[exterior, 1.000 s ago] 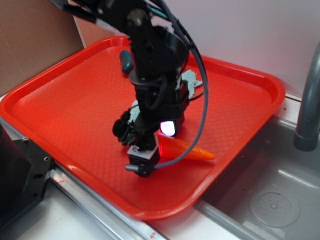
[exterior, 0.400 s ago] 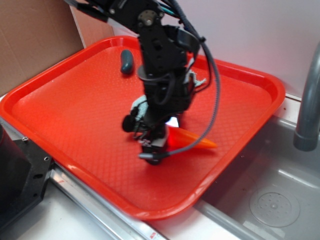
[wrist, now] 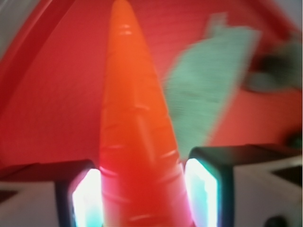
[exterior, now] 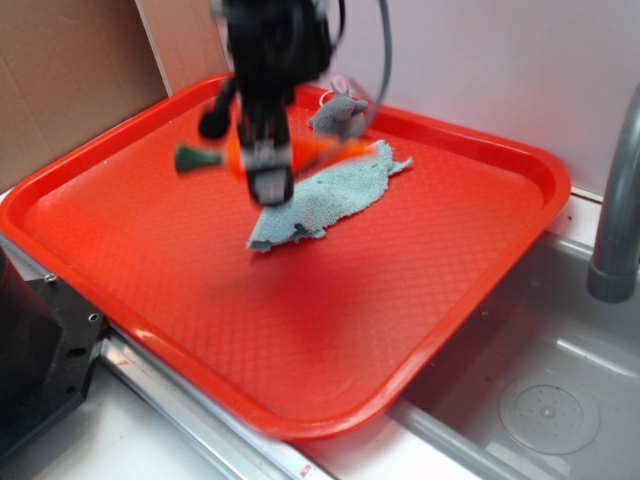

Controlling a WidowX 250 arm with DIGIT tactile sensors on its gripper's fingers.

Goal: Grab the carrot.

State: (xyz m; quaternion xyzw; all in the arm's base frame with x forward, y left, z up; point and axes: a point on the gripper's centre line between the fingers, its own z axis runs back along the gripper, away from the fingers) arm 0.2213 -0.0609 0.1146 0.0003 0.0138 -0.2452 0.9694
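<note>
Hand [exterior: 262, 152] clamped across thick end of carrot [wrist: 135, 137], held level and clear above red tray [exterior: 500, 260], over teal cloth [exterior: 320, 200], gripped at widest part probably to keep tapered body from slipping.

A pale, plain wall [exterior: 500, 60] is seen across the upper right of the frame, and a brown cardboard panel [exterior: 70, 80] at the upper left. A grey metal sink basin [exterior: 540, 390] with a round drain [exterior: 549, 411] fills the lower right, a grey curved faucet pipe [exterior: 618, 200] rising at the right edge
</note>
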